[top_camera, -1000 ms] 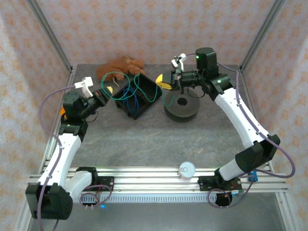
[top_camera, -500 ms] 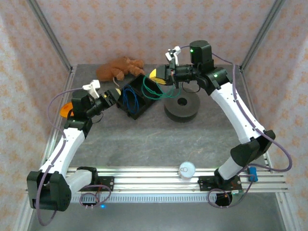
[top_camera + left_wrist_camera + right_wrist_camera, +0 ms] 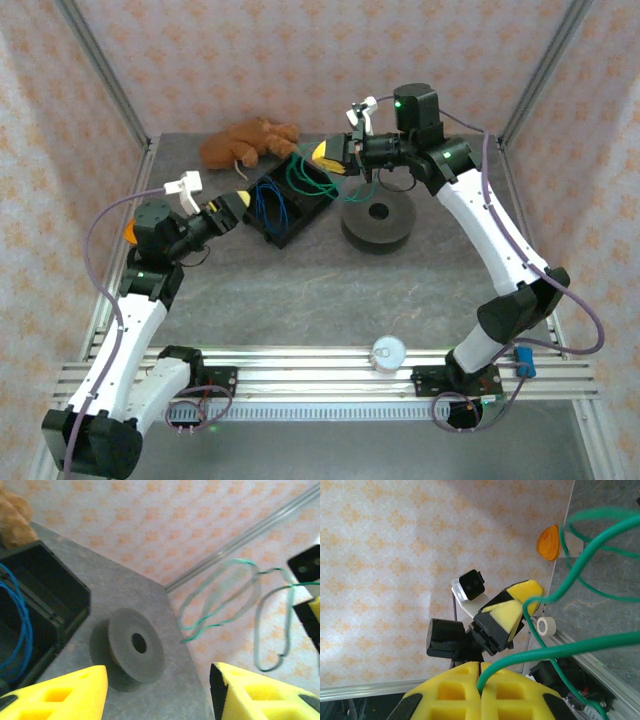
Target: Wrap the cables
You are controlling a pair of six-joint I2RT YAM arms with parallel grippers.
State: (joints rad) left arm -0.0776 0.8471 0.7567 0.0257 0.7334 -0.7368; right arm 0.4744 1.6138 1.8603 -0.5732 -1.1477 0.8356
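Observation:
The green cable (image 3: 303,178) hangs in loose loops from my right gripper (image 3: 328,155), which is shut on one end of it (image 3: 492,672) above the far side of the black box (image 3: 300,215). Its loops (image 3: 220,615) dangle in the air in the left wrist view. The blue cable (image 3: 270,206) lies coiled inside the box (image 3: 45,595). My left gripper (image 3: 230,207) stands open just left of the box, with nothing between its yellow fingers (image 3: 65,690). The grey spool (image 3: 378,222) sits on the table to the right of the box, and also lies ahead of the left gripper (image 3: 131,645).
A brown plush toy (image 3: 248,142) lies at the back behind the box. A white tape roll (image 3: 388,351) rests on the front rail. An orange disc (image 3: 131,230) sits by the left arm. Patterned walls close in the table on three sides.
My right gripper moved left with the green cable, and the loops gathered in toward it, off the left side. The left arm shifted and its gripper now points at the box.

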